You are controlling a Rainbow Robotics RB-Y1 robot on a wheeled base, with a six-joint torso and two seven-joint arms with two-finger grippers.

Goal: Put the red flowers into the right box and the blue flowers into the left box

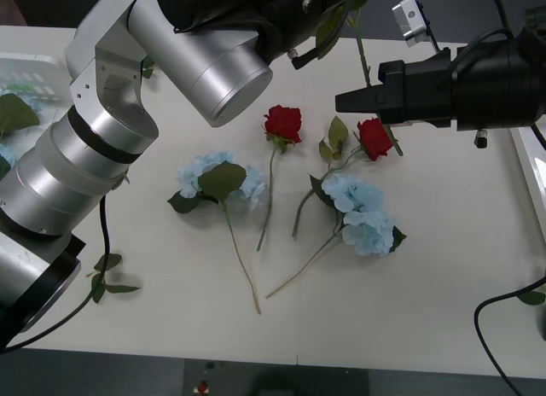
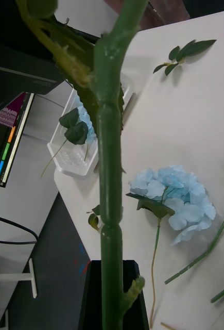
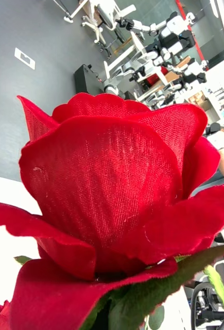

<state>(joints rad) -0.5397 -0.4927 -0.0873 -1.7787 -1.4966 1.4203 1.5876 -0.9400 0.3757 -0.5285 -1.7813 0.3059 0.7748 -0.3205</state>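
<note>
The right gripper [image 1: 345,100] hangs just right of the middle rose [image 1: 283,123], which lies on the white table [image 1: 426,311], and points towards it. In the right wrist view a thick green stem [image 2: 110,154] stands between its black fingers [image 2: 90,296]. Whether they press on it or merely flank it I cannot tell.

In the front view that stem [image 1: 365,59] rises above and to the right of the middle rose, up to the left gripper [image 1: 307,10]. Whether that gripper's fingers are apart or together I cannot tell. The left wrist view adds the held rose [image 3: 106,170], a deep red bloom close to the camera.

A second lying rose [image 1: 374,137] is to the right of the middle rose, just under the right gripper. One blue flower [image 1: 217,178] lies below and left of the middle rose, another [image 1: 363,212] below and right.

Far left of the middle rose sits the left box [image 1: 21,72]. The right wrist view shows a blue cluster [image 2: 85,124] inside it. The right box [image 1: 531,170] is far right, a leaf sprig [image 1: 107,276] lower left.
</note>
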